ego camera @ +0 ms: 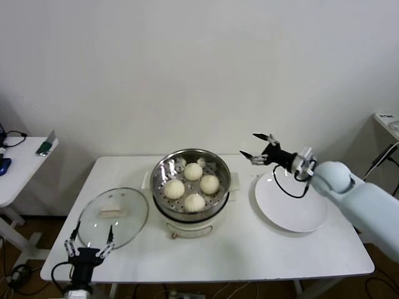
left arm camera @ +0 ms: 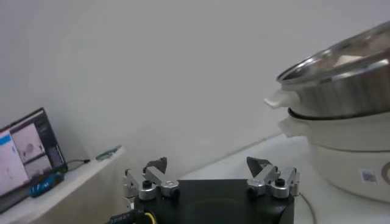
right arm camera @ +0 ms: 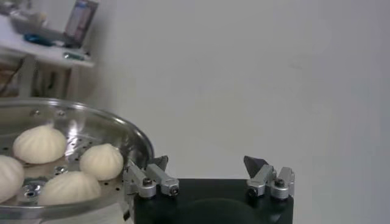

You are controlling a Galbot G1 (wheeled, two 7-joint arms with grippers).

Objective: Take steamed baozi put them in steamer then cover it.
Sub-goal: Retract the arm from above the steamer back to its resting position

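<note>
Baozi (ego camera: 194, 183), four soft buns, sat in the steamer (ego camera: 161, 198) mid-counter (ego camera: 249, 249). Cover (ego camera: 113, 217) lay near the front-left corner: glass, likely heavy, slippery; best gripped by its handle (ego camera: 113, 213). Left pincer (ego camera: 89, 243) hovered open beside it; right pincer (ego camera: 257, 147) open above the plate (ego camera: 290, 205).

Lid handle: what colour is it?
Cream, an oblong bar on the clear glass lid; handle shows best in the head view.

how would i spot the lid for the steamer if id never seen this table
Start at the steamer, the shiny steel pot mid-table holding four baozi. The cover lies flat on the table on the robot's left of it, just beyond the open left gripper. Unlike the solid white plate on the other side, it is clear glass with a metal rim and a cream handle.
</note>
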